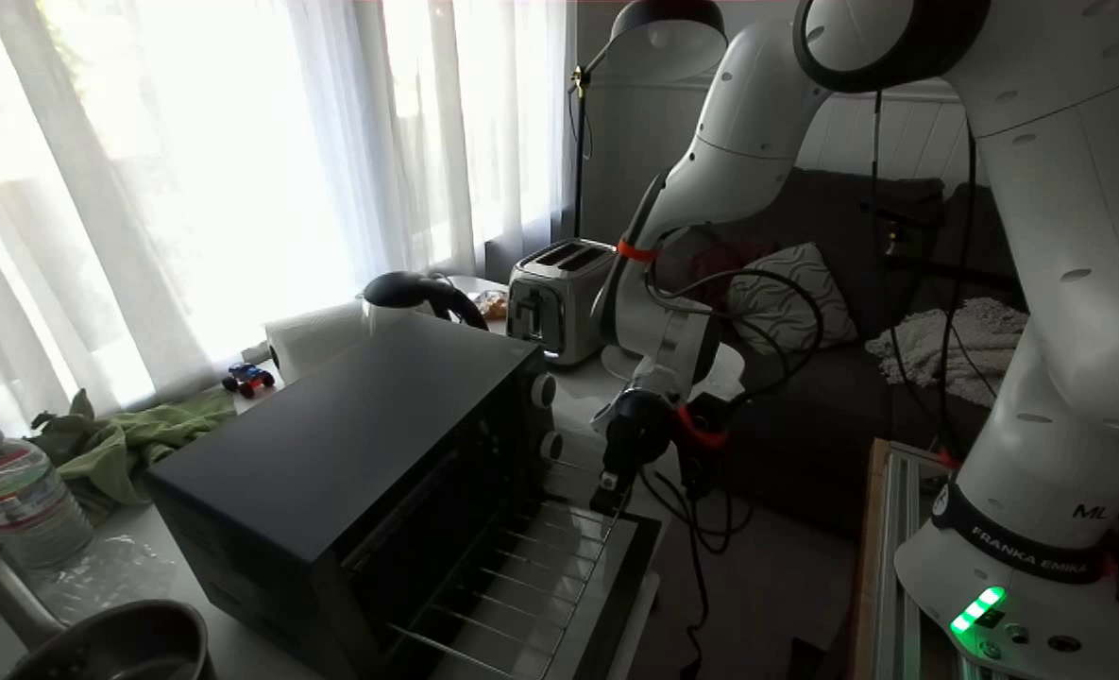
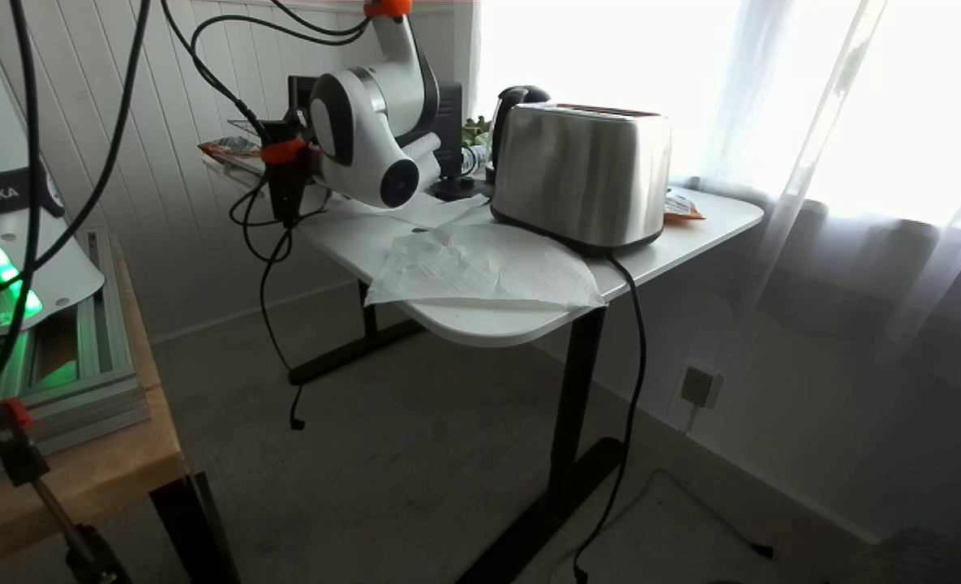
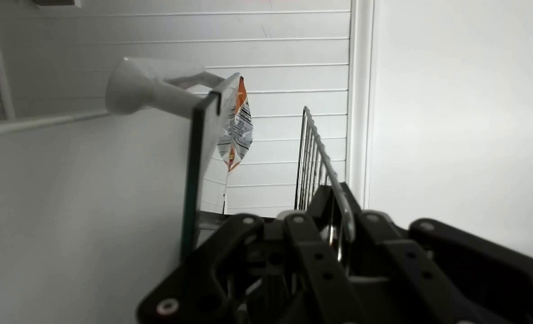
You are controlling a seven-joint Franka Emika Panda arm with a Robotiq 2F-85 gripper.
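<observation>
A robot arm grips a wire rack at its front corner, on the knob side of a black toaster oven. The black gripper is clamped on the rack's rim, its two fingers drawn in around the metal bar. The rack juts from the oven's dark mouth above the lowered glass door; in the wrist view, a gap separates the two. Shadow hides the rack's rear end.

The oven stands on a white table beside sheer curtains. A silver toaster shows in both exterior views, a crumpled sheet of white paper lying next to it. On the oven's window side, in an exterior view, are a toy truck, a green cloth and a water bottle, with a metal pot nearer the camera. The wrist view also takes in a printed bag with orange ends.
</observation>
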